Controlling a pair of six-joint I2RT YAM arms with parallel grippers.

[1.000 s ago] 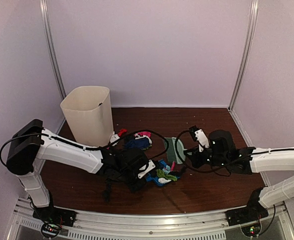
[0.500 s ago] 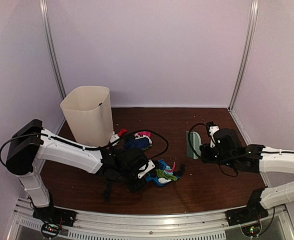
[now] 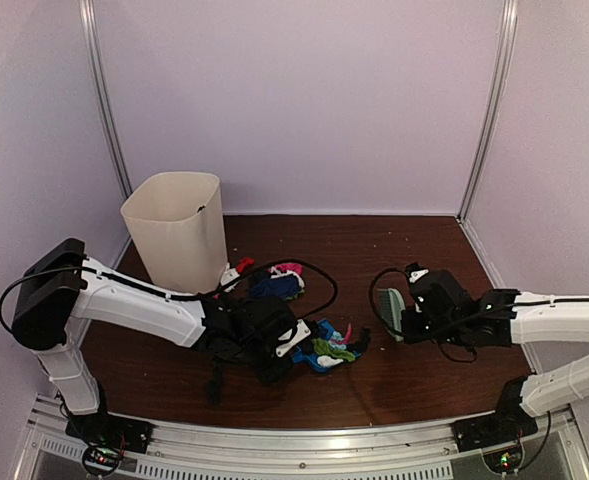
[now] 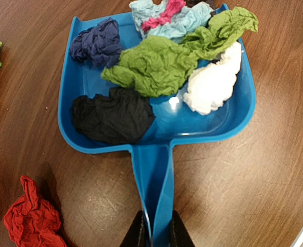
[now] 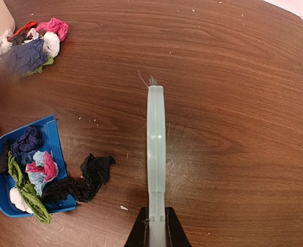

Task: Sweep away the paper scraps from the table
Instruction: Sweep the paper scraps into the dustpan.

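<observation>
My left gripper (image 3: pixel 274 352) (image 4: pixel 155 234) is shut on the handle of the blue dustpan (image 3: pixel 326 356) (image 4: pixel 156 170), which lies flat on the table (image 3: pixel 404 245). Green, black, white, dark blue and pink paper scraps (image 4: pixel 156 67) fill the pan. A black scrap (image 5: pixel 92 172) lies at its mouth. A red scrap (image 4: pixel 30 218) lies beside the handle. Another pile of scraps (image 3: pixel 274 280) (image 5: pixel 30 46) sits near the bin. My right gripper (image 3: pixel 411 320) (image 5: pixel 155 229) is shut on the pale green brush (image 3: pixel 392 305) (image 5: pixel 155 139), which is to the right of the pan.
A cream waste bin (image 3: pixel 177 230) stands at the back left, just left of the scrap pile. Tiny white crumbs (image 5: pixel 121 208) dot the wood. White walls with metal posts enclose the table, and the silver front rail (image 3: pixel 304 440) runs along the near edge.
My right arm has pulled the brush to the right, away from the dustpan's mouth. The left arm and dustpan have not moved.
</observation>
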